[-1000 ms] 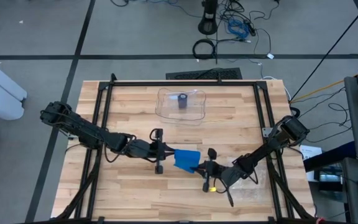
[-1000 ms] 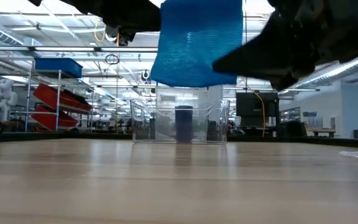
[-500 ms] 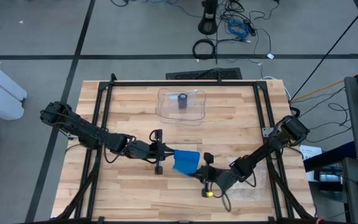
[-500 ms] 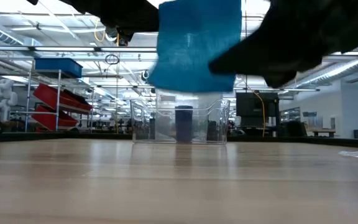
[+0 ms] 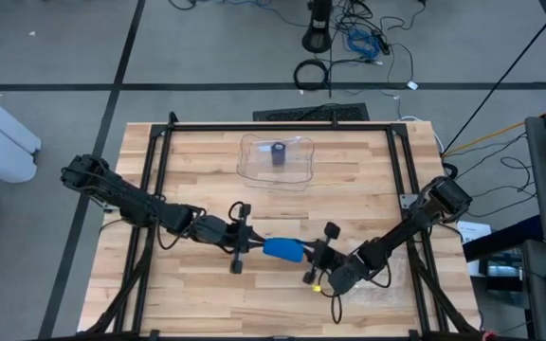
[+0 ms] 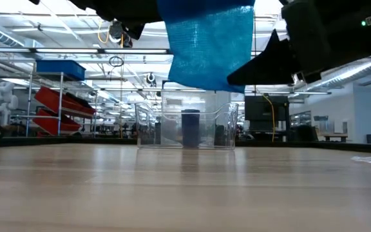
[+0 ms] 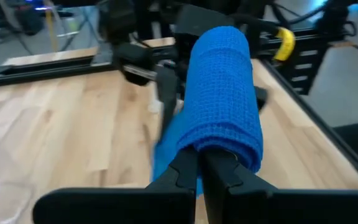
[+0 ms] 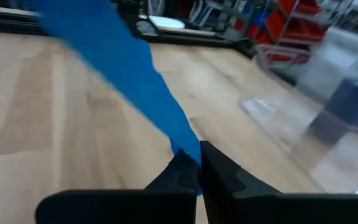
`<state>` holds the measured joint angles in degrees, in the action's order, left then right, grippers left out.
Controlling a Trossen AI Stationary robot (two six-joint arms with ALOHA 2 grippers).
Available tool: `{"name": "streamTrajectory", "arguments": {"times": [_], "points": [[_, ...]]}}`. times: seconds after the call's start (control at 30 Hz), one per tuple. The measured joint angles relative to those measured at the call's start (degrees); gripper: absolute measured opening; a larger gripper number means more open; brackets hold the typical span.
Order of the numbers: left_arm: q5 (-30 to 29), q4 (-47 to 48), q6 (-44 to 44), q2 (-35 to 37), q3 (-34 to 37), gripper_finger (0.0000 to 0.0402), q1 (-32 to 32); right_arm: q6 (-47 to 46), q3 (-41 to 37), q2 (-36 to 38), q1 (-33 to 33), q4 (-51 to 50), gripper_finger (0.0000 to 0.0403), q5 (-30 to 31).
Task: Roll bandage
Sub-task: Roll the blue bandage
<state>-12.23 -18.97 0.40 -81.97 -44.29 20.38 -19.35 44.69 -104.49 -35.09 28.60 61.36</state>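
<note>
While held above the wooden desk, the blue woven bandage is pinched by left claw and right claw.

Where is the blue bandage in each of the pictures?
High view: the blue bandage sits low in the middle, between the two hands.
Low view: top middle, hanging above the table.
Left wrist view: centre, draped over like a roll.
Right wrist view: a strip crossing from upper left.
Shared landmark: the clear tray.
</note>
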Motion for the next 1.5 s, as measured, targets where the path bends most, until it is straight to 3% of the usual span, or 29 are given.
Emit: {"name": "streamTrajectory", "arguments": {"times": [0.37, 0.47, 0.77, 0.93, 1.23, 1.37, 1.5], "points": [[5.51, 0.63, -1.64, 0.02, 0.0, 0.0006, 0.0, 7.97, 0.0, 0.0, -1.41, 3.37, 0.0, 13.33], [8.84, 1.14, -1.79, 0.02, 0.0, 0.0006, 0.0, 18.34, 0.0, 0.0, -1.88, 9.83, 0.0, 16.35], [9.47, 4.49, -1.79, -0.17, 0.0, 0.0006, 0.0, 61.86, 1.88, 0.0, -1.79, 38.48, 0.0, 13.51], [7.37, 4.86, -3.22, -0.2, 0.0, 0.0006, 0.04, 77.98, 6.03, 0.0, -2.54, 39.02, 0.0, 12.26], [2.53, 6.3, -4.55, -0.28, -0.01, 0.0006, 0.04, 86.0, 10.99, 0.0, -6.85, 27.22, 0.0, 7.55], [0.87, 6.25, -4.55, -0.28, -0.02, 0.0006, 0.04, 82.61, 12.22, 0.0, -8.17, 22.37, 0.0, 6.61], [-1.6, 6.49, -4.55, -0.33, -0.02, 0.0006, 0.01, 77.64, 12.5, 0.02, -8.58, 16.82, 0.0, -0.5]]}}
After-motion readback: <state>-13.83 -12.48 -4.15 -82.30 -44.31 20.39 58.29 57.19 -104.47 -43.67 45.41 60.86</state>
